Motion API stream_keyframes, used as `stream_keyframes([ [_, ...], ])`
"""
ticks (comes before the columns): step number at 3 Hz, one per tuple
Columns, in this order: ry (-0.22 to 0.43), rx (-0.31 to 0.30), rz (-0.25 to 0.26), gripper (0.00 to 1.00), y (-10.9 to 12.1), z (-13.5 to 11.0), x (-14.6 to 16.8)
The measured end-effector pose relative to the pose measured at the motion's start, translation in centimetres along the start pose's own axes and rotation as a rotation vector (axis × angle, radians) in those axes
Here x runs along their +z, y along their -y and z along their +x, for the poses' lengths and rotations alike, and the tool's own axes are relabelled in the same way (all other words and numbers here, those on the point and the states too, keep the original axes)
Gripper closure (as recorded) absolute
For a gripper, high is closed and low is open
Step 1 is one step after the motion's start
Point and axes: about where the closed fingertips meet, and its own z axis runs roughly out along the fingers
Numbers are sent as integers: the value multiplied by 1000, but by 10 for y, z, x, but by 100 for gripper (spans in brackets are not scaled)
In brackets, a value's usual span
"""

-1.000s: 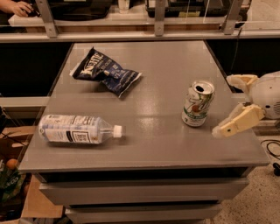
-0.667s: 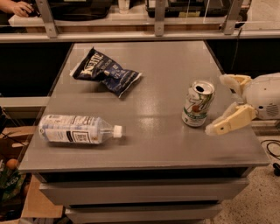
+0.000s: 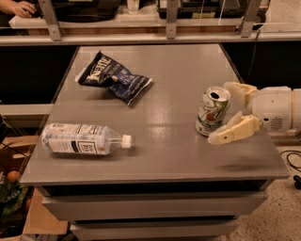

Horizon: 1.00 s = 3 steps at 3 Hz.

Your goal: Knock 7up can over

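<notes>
1. 7up can: it stands on its base near the right edge of the desk, about halfway back. It stands upright, and its opened silver top faces up.
2. The gripper reaches in from the right at can height. Its jaws are spread apart and straddle the can. One pale finger sits behind the can's top. The other finger lies in front by its base, so close that I cannot tell whether it touches.
3. The white arm housing hangs past the desk's right edge.
4. A dark blue chip bag lies crumpled toward the back left, well apart from the can.
5. A clear plastic bottle lies on its side near the front left, with its white cap pointing right.
6. The desk top is flat, grey and faintly glossy, with drawer fronts stacked beneath its front edge.
7. Behind it runs a counter ledge with metal posts, and a person's hand rests at its far left.
8. Cardboard boxes sit on the left, and a speckled floor with a dark cable shows on the right.
</notes>
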Motion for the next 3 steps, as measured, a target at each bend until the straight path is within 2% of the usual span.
stream_keyframes([
  [1,69,33,-14,0,-3,5,11],
  [2,119,60,-23,18,-6,8,19],
  [3,142,69,-30,41,-7,8,22],
])
